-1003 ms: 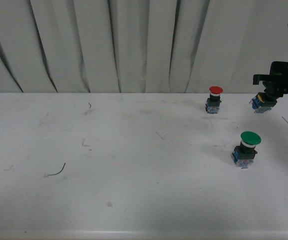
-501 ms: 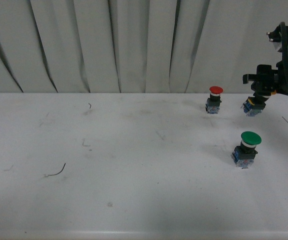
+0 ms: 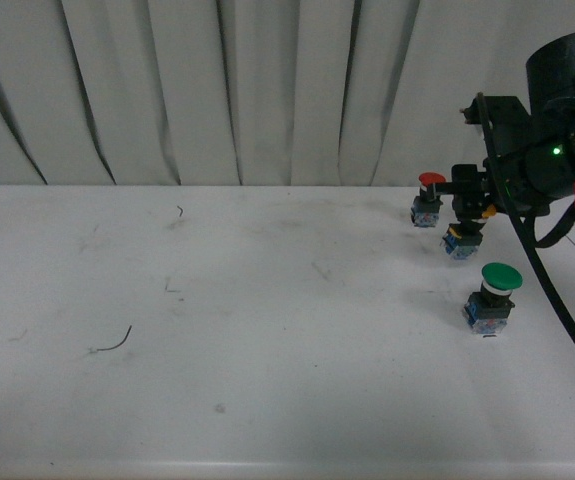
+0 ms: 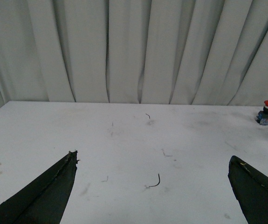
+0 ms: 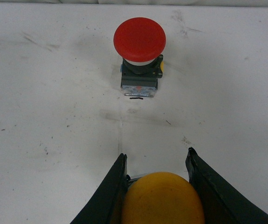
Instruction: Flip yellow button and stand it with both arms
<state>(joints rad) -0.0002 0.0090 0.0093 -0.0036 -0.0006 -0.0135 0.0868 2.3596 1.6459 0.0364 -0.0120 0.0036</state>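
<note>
The yellow button [image 3: 460, 241] hangs just above the white table at the back right, its blue base pointing down and to the left. My right gripper [image 3: 470, 214] is shut on it. In the right wrist view its round yellow cap [image 5: 162, 199] fills the space between the two black fingers [image 5: 106, 193], with my right gripper [image 5: 157, 156] pointing toward the red-capped switch [image 5: 140, 53]. My left gripper [image 4: 153, 161] is open over the bare table, with nothing between its wide-apart fingertips [image 4: 68, 161]. The left arm is not in the front view.
A red-capped switch [image 3: 428, 200] stands upright at the back, just left of the held button. A larger green-capped switch [image 3: 493, 297] stands nearer the front, below the right gripper. A thin dark wire scrap [image 3: 114, 343] lies on the left. Grey curtains [image 3: 267, 90] close off the back.
The right arm has carried the yellow button leftward and slightly lower, from the far right edge to beside the red-capped switch. More of the arm now shows in the front view.
</note>
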